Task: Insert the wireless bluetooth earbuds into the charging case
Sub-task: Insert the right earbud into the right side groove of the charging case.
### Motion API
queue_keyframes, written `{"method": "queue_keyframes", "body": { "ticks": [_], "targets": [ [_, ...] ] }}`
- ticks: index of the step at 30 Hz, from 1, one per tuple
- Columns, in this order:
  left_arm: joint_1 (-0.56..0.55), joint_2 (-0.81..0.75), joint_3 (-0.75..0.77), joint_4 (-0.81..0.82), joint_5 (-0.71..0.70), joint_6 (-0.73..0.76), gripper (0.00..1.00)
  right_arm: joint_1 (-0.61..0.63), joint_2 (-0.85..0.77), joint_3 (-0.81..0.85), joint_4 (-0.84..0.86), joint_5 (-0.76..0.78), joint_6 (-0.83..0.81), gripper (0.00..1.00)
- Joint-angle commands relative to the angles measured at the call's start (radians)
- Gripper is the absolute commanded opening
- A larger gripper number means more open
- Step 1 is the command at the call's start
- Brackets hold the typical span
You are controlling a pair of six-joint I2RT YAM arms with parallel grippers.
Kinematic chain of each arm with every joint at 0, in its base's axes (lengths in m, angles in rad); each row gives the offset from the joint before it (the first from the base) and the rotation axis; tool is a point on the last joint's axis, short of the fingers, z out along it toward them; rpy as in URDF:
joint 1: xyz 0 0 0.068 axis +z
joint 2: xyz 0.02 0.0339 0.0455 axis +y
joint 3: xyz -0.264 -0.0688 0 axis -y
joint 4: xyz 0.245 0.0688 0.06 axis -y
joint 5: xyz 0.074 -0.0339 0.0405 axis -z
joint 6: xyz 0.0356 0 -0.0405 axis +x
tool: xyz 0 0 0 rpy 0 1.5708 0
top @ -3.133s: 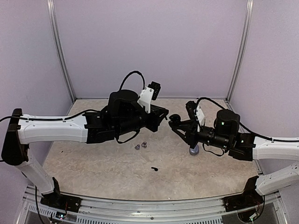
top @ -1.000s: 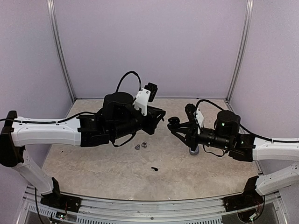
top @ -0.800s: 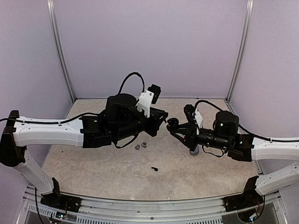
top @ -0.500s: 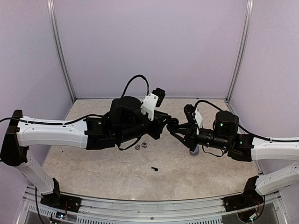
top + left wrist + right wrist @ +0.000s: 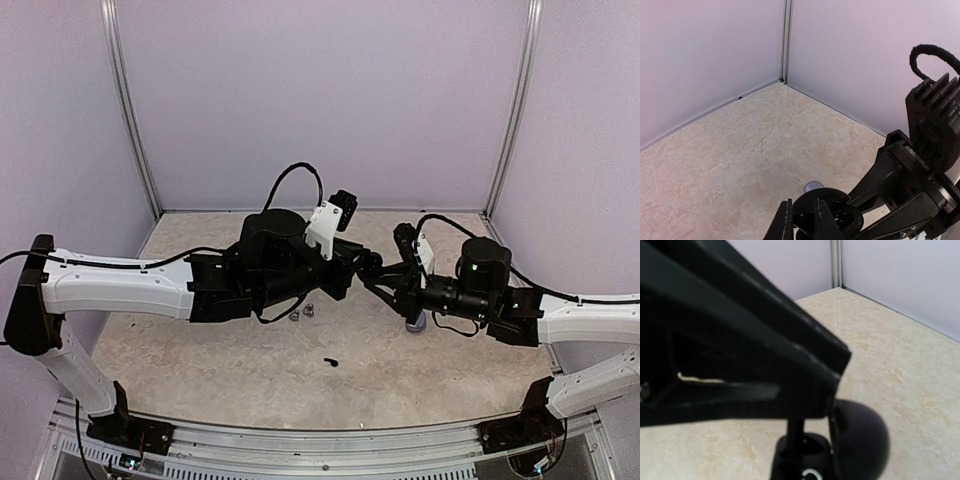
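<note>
Left gripper (image 5: 355, 267): from above, tip to tip with the right gripper (image 5: 377, 272); its opening is hidden.
Loose pieces: silvery earbuds (image 5: 309, 309) and a black earbud (image 5: 330, 361) lie on the table (image 5: 200, 350), apart from both arms.
Left wrist view: fingers (image 5: 785, 224) show a narrow gap, and I cannot tell whether they pinch anything; they sit just over the open charging case (image 5: 829, 215), which the right gripper clamps.
Right wrist view: mostly blocked; I'd lower straight and slowly.

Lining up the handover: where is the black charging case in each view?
Top external: charging case at picture centre.
Left wrist: case at bottom centre, a black ring.
Right wrist: case at bottom right, a dark dome.
Shared landmark: left gripper, right beside it in all three.
</note>
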Motion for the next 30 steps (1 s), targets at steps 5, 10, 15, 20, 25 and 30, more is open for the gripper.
{"method": "queue_keyframes", "body": {
  "ticks": [5,10,15,20,25,30],
  "targets": [
    [-0.009,0.014,0.010,0.016,0.031,-0.013,0.05,-0.006,-0.013,0.002,0.040,0.024,0.012,0.00],
    [-0.016,0.012,0.000,0.020,0.047,-0.022,0.05,-0.005,-0.018,0.000,0.043,0.043,0.019,0.00],
    [-0.021,0.017,-0.002,0.015,0.046,-0.035,0.08,-0.006,-0.026,-0.003,0.056,0.046,0.018,0.00],
    [-0.023,0.013,0.004,0.000,0.029,-0.033,0.15,-0.006,-0.033,-0.006,0.060,0.041,0.009,0.00],
    [-0.021,-0.008,0.015,-0.006,0.025,-0.006,0.18,-0.006,-0.042,-0.013,0.060,0.038,0.001,0.00],
    [-0.022,-0.014,0.038,-0.028,0.030,0.014,0.23,-0.006,-0.052,-0.025,0.063,0.035,-0.001,0.00]
  ]
}}
